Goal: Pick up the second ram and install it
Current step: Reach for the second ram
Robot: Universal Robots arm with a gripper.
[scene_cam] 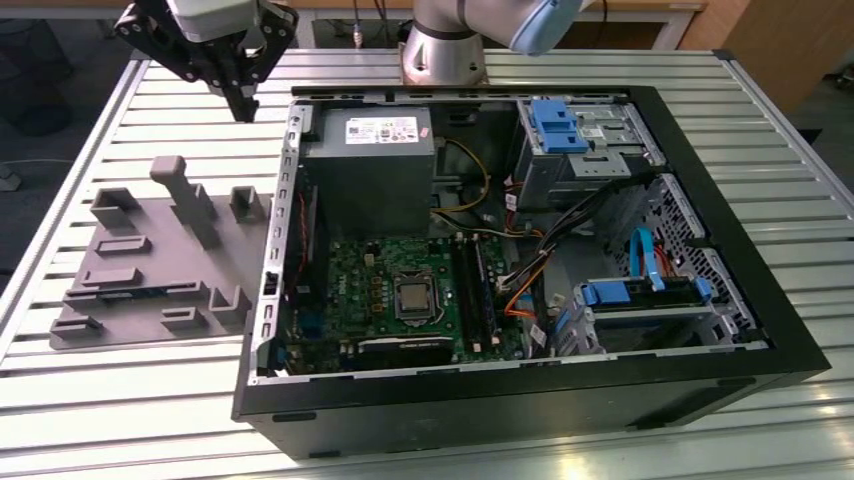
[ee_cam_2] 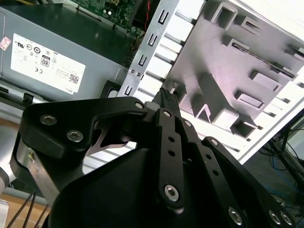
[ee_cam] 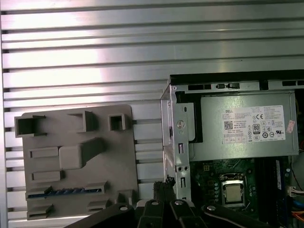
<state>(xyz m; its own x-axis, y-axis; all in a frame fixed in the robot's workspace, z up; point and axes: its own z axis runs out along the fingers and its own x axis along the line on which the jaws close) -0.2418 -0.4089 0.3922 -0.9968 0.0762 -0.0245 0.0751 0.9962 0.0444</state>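
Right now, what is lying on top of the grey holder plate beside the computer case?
On the grey holder plate, a thin blue-green ram stick lies in one slot near an edge. The other raised holders look empty. The plate hides the table under it.

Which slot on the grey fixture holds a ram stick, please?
The long slot where the second ram shows blue; on the grey fixture the others look empty.

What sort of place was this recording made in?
Probably a robotics lab or test workbench: a ribbed aluminium slat table carries an open black desktop computer case and a grey moulded plastic fixture tray, with a silver robot arm base standing beside the case.
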